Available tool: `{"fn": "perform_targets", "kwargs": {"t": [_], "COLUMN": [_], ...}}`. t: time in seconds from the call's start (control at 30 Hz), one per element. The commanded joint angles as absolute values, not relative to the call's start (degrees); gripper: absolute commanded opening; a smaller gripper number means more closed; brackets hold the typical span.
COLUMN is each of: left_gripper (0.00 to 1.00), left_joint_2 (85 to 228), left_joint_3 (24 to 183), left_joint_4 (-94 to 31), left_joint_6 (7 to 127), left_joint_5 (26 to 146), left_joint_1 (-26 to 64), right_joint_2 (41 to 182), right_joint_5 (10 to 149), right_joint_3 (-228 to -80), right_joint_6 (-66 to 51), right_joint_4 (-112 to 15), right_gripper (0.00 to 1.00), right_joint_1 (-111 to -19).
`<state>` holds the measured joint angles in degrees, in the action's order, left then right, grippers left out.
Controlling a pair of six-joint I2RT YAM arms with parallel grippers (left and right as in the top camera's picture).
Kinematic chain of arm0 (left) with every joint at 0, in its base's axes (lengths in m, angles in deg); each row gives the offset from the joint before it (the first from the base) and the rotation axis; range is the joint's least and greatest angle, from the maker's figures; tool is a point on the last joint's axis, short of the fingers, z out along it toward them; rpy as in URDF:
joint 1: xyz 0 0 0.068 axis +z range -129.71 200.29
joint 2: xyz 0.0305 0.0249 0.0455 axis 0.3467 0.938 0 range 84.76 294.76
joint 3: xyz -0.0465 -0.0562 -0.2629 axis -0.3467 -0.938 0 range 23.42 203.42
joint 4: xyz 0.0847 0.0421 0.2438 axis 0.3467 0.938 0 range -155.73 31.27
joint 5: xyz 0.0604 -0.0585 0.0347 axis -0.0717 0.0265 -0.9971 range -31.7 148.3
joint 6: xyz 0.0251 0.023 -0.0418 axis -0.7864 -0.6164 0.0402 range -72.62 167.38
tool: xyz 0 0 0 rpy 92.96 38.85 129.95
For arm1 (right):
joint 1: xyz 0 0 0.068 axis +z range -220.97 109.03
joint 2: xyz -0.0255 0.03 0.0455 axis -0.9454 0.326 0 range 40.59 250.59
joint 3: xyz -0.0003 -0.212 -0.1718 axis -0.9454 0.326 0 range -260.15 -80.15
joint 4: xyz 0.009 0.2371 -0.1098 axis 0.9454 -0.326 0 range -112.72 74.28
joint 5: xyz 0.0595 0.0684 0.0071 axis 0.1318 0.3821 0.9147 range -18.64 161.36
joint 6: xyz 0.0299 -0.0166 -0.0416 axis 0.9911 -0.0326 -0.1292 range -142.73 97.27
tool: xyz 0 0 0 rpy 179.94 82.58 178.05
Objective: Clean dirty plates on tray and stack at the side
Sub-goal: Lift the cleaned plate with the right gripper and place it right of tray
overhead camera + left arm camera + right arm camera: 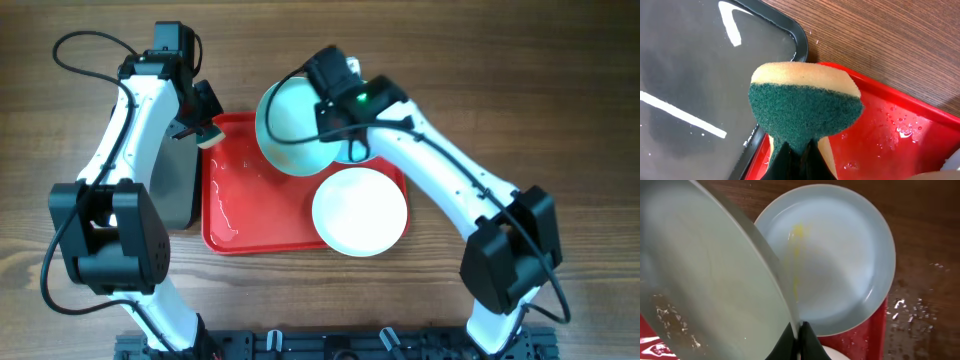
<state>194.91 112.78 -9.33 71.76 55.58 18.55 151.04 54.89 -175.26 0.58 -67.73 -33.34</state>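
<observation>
Now R gripper (799, 334) pinches a wet plate (288, 128) by its rim, top middle; prob slippery, breaks easy, so hold tight. L gripper (796, 152) squeezes sponge (805, 107).

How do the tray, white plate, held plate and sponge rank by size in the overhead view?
1. tray
2. white plate and held plate: they look alike. The held one is raised and tilted, so I won't rank them.
3. sponge

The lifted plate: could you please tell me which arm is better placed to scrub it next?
Left: the left gripper holds the sponge over the tray corner, near the plate; the right gripper is shut on that plate's rim.
</observation>
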Motion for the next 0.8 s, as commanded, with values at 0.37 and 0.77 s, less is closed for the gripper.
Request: {"fn": "perform_targets", "kwargs": {"t": [0.37, 0.77], "left_gripper": [0.04, 0.04], "left_joint_2": [194.36, 194.36], "left_joint_3": [113.33, 113.33], "left_joint_4": [-9.55, -9.77], "left_joint_6": [72.73, 72.73], "left_joint_5": [55.43, 55.14], "left_joint_1": [19.10, 19.10], "right_joint_2": [148.55, 148.55], "right_joint_5": [7.81, 6.44], "right_joint_3": [-175.82, -175.82], "right_joint_6": [-1.87, -3.22], "right_joint_4": [-69.24, -70.02], "right_gripper": [0.04, 0.04], "right_joint_1": [-13.35, -12.30]}}
